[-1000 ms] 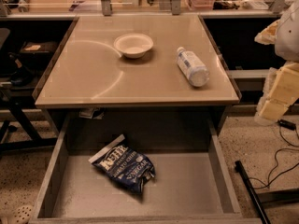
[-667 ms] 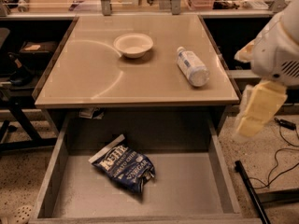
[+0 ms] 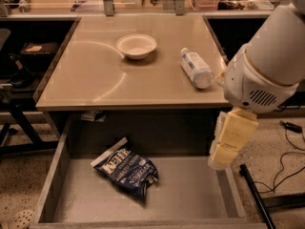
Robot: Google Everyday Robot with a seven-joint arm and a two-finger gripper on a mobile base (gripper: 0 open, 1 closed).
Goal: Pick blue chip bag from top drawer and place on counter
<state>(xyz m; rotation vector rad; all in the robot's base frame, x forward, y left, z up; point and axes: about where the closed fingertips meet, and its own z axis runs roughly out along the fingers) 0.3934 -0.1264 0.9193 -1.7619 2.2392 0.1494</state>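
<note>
The blue chip bag [image 3: 126,171] lies flat on the floor of the open top drawer [image 3: 190,194], left of the drawer's middle, with its white lettering facing up. The tan counter [image 3: 95,70] sits above and behind the drawer. My gripper [image 3: 221,159] hangs from the white arm [image 3: 267,66] at the right, pointing down over the drawer's right side wall. It is well to the right of the bag and holds nothing that I can see.
A white bowl [image 3: 136,46] and a clear plastic bottle [image 3: 196,68] lying on its side are on the counter. Black cables and a dark bar [image 3: 255,194] lie on the floor to the right. Dark furniture stands at the left.
My arm has swung in from the right edge, leftward and down, bringing the gripper over the drawer's right side. The bag, bowl and bottle have not moved.
</note>
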